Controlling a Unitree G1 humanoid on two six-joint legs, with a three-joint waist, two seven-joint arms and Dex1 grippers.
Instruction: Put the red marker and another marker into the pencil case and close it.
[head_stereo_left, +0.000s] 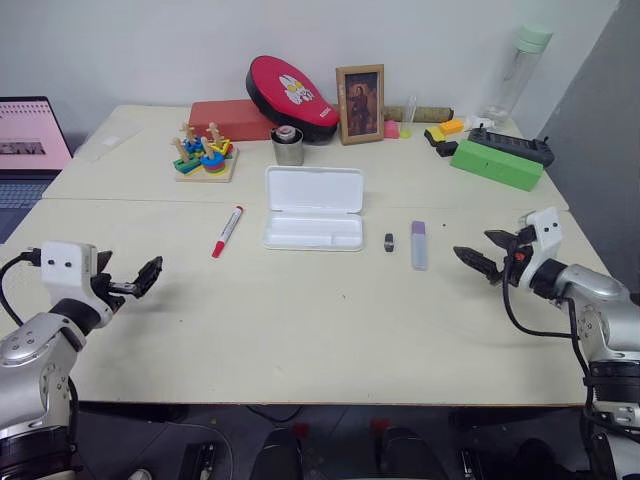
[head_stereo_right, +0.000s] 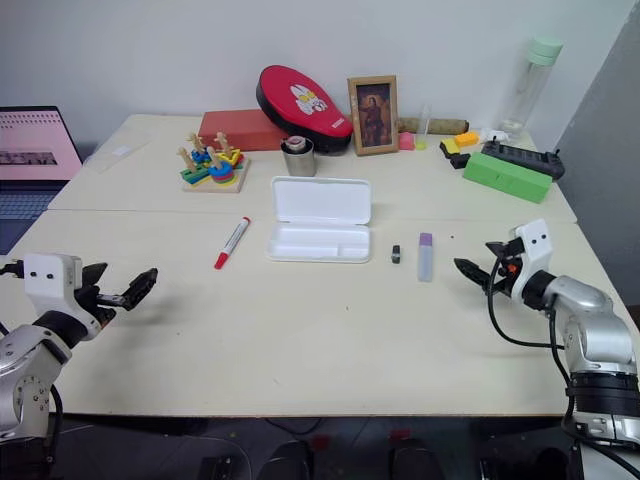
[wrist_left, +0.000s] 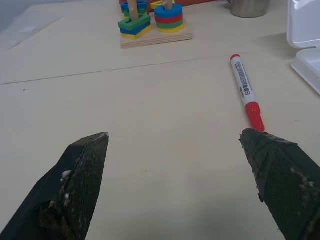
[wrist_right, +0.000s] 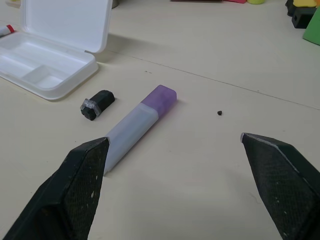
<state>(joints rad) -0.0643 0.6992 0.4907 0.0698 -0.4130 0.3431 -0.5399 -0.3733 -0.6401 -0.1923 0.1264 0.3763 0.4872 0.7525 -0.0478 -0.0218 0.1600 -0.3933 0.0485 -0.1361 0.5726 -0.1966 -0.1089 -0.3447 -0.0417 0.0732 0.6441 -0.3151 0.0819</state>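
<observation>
The white pencil case (head_stereo_left: 313, 207) lies open at the table's middle, lid raised behind its tray, both halves empty. Left of it the red marker (head_stereo_left: 227, 231) lies on the table, also in the left wrist view (wrist_left: 246, 91). To the case's right lies the lavender marker (head_stereo_left: 418, 245) with a purple cap, close ahead of the fingers in the right wrist view (wrist_right: 138, 125). My left gripper (head_stereo_left: 138, 281) hovers open near the front left, short of the red marker. At the right edge my right gripper (head_stereo_left: 486, 253) stands open, pointing at the lavender marker, a short way off it.
A tiny black piece (head_stereo_left: 389, 242) lies between case and lavender marker. At the back stand a wooden stacking toy (head_stereo_left: 205, 155), a metal cup (head_stereo_left: 287, 146), a red oval case (head_stereo_left: 292, 92), a picture frame (head_stereo_left: 360, 104) and a green box (head_stereo_left: 496, 164). A laptop (head_stereo_left: 30, 140) sits far left.
</observation>
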